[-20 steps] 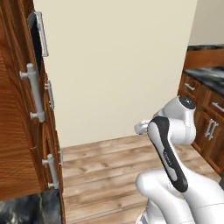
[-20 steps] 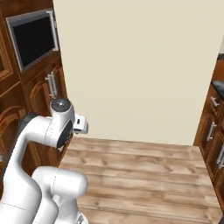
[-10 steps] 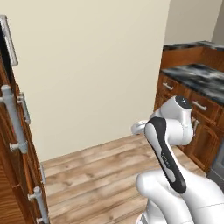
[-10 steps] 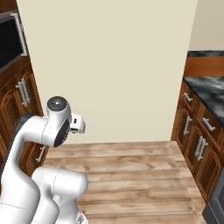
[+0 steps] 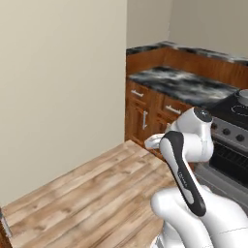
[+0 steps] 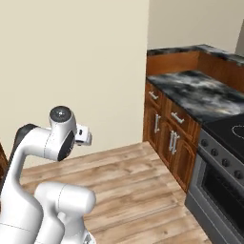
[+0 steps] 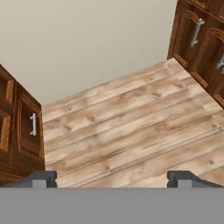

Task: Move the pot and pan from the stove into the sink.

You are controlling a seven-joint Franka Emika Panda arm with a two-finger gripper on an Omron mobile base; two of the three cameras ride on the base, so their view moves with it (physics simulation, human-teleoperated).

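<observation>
- I have the stove [image 6: 224, 131] at the right edge of the right base view: black glass top, a white ring burner outline, grey steel front with black knobs.
- In the left base view the stove [image 5: 231, 127] sits at the far right, and a sliver of grey metal at its upper edge [image 5: 243, 95] may be the pot; too little of it is visible for me to be sure.
- I cannot make out the pan or the sink from here.
- Between the stove and the wall runs the marble table [image 6: 200, 90] on brown cabinets.
- The gripper [image 7: 112, 178] is released and holds nothing: in the hand view its two dark fingertips [image 7: 41, 178] stand wide apart over bare wooden floor [image 7: 127, 127].
- The arm is folded up over the base, well apart from the stove, so I judge the task has not yet started in earnest.
- Handling, as I judge it: a metal pot is rigid, fairly heavy and smooth, so I would pinch the rim wall or a loop handle.
- The pan I would take by its long handle near the bowl, to limit tipping.
</observation>
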